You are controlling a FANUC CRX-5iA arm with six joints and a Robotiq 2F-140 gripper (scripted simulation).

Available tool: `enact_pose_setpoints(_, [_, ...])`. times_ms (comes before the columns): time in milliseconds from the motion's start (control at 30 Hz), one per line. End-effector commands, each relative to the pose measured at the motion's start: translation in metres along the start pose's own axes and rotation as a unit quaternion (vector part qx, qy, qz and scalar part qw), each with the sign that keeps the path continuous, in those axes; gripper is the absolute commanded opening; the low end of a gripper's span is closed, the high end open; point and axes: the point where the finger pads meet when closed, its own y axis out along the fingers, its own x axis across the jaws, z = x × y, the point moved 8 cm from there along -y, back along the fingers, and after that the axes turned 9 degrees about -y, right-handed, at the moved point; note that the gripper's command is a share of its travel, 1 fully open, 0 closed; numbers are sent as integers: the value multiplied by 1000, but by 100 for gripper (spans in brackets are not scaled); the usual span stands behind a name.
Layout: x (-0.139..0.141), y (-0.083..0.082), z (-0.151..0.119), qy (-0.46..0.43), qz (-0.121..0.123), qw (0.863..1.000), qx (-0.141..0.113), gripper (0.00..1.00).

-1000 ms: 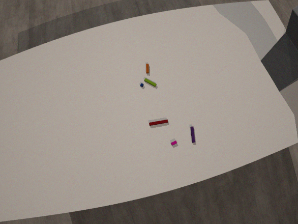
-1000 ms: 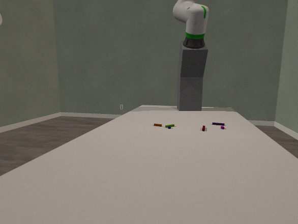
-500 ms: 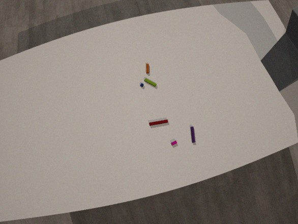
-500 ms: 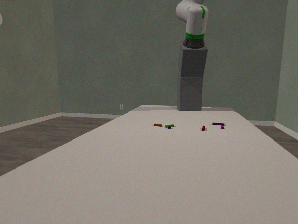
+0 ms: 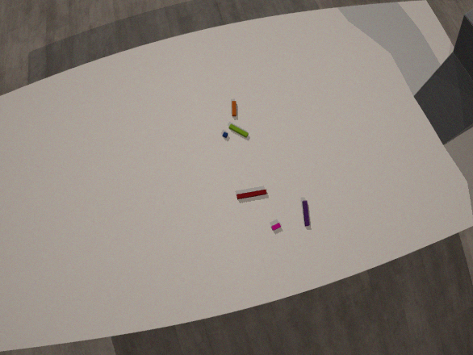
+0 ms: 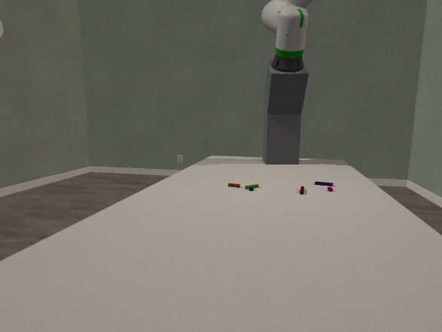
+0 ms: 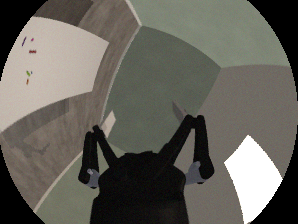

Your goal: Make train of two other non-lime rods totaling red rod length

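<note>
Gripper [image 7: 141,152]: fingers spread fully wide, holding nothing, aimed at the wall.
Red rod [image 5: 251,194]: mid-table, apart from others.
Purple rod [image 5: 306,213]: nearest the table edge [image 5: 464,177].
Blue rod [image 5: 224,135]: just beside the lime rod [image 5: 238,130].
Writing: none readable.

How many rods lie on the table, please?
6: orange, lime and blue together at the far group; red central; magenta and purple beside it. None seems hidden.
</note>
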Motion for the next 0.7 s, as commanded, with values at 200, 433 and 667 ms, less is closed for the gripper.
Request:
enact_pose_setpoints(200, [64, 11, 60, -65, -27, 998, -7, 100])
enact_pose_setpoints(433, [87, 22, 97, -101, -43, 994, 5, 100])
enact_pose_setpoints(667, [101, 35, 136, -137, -54, 989, 21, 100])
